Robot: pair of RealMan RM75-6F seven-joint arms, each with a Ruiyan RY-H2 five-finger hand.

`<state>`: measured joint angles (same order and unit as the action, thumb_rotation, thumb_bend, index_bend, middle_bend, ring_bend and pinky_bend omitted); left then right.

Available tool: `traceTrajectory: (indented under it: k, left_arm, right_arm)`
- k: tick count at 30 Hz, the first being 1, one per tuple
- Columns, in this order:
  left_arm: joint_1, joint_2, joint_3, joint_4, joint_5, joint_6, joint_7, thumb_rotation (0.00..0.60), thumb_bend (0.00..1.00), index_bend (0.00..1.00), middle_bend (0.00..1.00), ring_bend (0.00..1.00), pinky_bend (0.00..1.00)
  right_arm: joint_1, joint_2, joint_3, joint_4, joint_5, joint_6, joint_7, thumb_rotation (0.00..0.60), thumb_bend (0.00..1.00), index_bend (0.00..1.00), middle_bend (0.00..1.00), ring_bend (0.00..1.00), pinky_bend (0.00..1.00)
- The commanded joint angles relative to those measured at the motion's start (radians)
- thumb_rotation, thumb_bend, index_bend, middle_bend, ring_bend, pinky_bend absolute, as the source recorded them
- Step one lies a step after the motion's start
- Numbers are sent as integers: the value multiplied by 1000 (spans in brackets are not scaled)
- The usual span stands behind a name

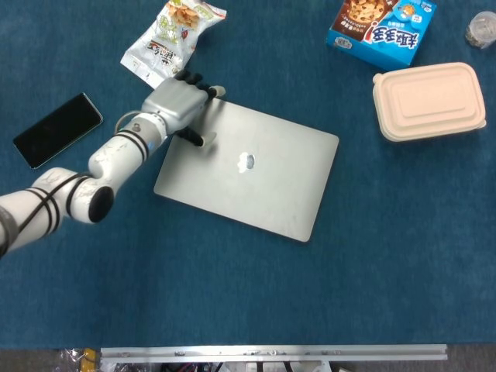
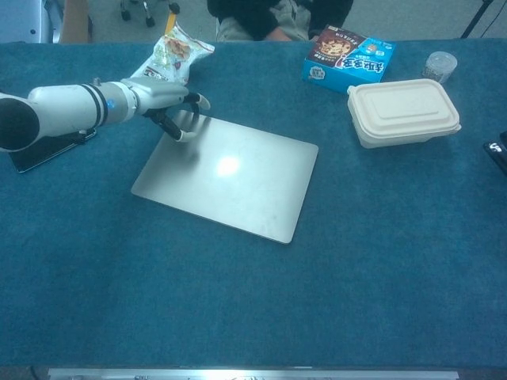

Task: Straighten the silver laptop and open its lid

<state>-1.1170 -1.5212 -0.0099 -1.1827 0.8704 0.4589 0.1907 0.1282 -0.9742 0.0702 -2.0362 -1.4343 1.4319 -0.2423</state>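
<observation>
The silver laptop (image 1: 248,172) (image 2: 226,176) lies shut on the blue table, skewed a little, its far left corner under my left hand. My left hand (image 1: 177,103) (image 2: 162,96) grips that corner: the fingers curl over the far edge while the thumb presses down on the lid. My right hand shows in neither view.
A snack bag (image 1: 172,35) lies just beyond the left hand. A black phone (image 1: 57,129) sits at the far left. A blue cookie box (image 1: 380,29) and a beige lunch box (image 1: 428,101) are at the right, with a small cup (image 2: 440,65) behind.
</observation>
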Motion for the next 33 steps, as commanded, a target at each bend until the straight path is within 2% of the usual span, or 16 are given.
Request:
traceTrajectory:
  k: [1,7,22,29,33]
  left_arm:
    - [5,32,19,-38,-15,19,25,331,342,94,296,0,0]
    - [12,46,6,-76,-25,65,33,329,342,94,265,0,0]
    - [-10,-27,-28,7,-55,57,41,331,342,94,207,0,0]
    - [-21,-58,-15,48,-75,34,61,328,342,94,203,0,0]
    - [-20,-56,-3,49,-86,31,73,329,342,94,235,0,0]
  right_arm:
    - [-1,0,-1,-2,-4,2,0,600,301,101,140,40,105]
    - [-1,-5,-2,-1,-8,-1,1,600,301,101,140,40,105]
    - [-6,-3,1,1,2,3,-1,600,301,100,140,40,105]
    - [-9,2,4,2,5,9,2,600,301,100,140,40,105]
    - [-12,5,4,2,4,13,6,600,301,101,140,40,105]
